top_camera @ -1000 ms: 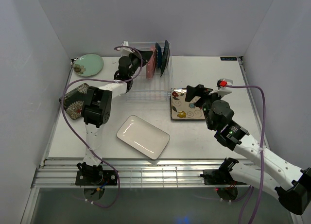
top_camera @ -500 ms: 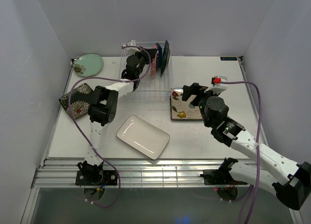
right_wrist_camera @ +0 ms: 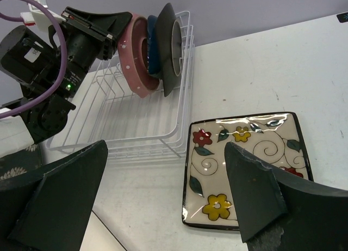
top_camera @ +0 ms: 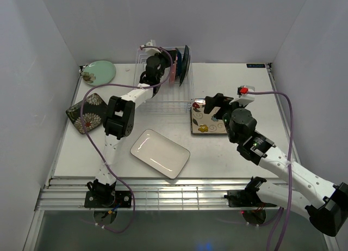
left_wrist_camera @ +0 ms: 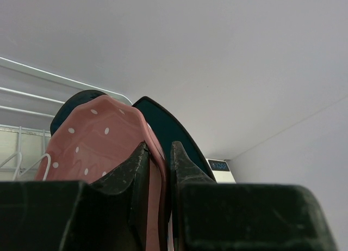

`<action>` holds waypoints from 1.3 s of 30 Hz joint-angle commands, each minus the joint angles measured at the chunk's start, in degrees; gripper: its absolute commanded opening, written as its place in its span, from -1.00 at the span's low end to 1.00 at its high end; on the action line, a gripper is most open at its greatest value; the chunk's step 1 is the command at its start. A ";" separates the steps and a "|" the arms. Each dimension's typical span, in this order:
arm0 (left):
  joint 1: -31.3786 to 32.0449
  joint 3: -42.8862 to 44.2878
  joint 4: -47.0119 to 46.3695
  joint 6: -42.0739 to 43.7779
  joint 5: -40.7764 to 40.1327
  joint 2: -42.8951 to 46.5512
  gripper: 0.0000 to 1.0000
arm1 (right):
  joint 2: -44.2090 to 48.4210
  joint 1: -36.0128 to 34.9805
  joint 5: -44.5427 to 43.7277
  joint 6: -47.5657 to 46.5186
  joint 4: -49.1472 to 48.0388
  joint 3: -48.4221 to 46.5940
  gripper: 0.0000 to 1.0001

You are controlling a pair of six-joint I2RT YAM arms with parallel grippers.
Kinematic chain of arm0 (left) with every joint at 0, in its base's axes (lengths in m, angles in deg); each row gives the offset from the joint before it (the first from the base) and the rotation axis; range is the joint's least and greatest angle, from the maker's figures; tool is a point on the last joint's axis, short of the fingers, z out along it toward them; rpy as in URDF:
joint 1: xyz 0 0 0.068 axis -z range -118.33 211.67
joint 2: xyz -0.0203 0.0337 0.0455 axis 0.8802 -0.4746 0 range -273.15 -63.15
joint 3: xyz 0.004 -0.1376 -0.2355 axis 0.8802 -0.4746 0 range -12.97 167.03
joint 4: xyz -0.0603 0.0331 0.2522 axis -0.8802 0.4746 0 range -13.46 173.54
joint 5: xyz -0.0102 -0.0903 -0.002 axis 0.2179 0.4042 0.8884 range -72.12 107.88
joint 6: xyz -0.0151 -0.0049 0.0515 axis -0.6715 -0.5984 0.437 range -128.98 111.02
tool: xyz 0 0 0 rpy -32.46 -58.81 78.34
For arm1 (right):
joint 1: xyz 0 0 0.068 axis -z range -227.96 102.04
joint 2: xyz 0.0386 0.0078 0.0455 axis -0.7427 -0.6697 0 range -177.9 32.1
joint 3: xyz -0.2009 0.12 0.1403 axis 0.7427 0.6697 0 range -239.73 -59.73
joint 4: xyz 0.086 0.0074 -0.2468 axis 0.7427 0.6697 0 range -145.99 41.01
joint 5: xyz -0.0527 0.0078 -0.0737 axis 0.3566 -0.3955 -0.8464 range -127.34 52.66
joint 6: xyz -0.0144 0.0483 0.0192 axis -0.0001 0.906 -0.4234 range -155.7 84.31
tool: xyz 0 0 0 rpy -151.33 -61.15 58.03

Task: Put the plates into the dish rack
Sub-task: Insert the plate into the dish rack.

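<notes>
Rack: the white wire dish rack [top_camera: 163, 98] sits at the back of the table, with two dark plates [right_wrist_camera: 167, 44] standing upright at its right end.
Loose plates: the white rectangular plate [top_camera: 160, 153], dark floral rectangular plate [top_camera: 84, 114], pale green round plate [top_camera: 98, 72] and patterned square plate [right_wrist_camera: 244, 164] all lie flat on the table, not loaded yet.
Pink one: the round pink dotted plate [left_wrist_camera: 98, 136] stands on edge in the rack beside the dark ones. My worry is that if I let go before its bottom edge sits between prongs, it tips or knocks its neighbours.
Left side: my left gripper [left_wrist_camera: 159, 155] reaches over the rack, pinched narrow on the pink rim.
Right side: my right gripper [right_wrist_camera: 163, 153] hovers by the square plate, spread wide and holding nothing.
</notes>
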 commanded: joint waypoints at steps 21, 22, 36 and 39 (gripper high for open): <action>-0.13 5.63 -5.14 10.95 -0.21 -1.80 -0.30 | 5.24 -0.09 -1.12 0.49 -0.30 1.03 0.86; -0.13 5.72 -5.14 11.13 -0.21 -2.15 -0.30 | 5.33 -0.09 -1.12 0.49 -0.30 1.21 0.86; -0.31 6.07 -6.98 13.68 -0.12 -3.47 0.02 | 6.04 -0.09 -1.21 0.49 -0.03 1.73 0.86; -0.40 5.81 -7.16 13.94 0.32 -3.12 0.08 | 5.95 -0.09 -1.38 0.49 -0.03 1.74 0.86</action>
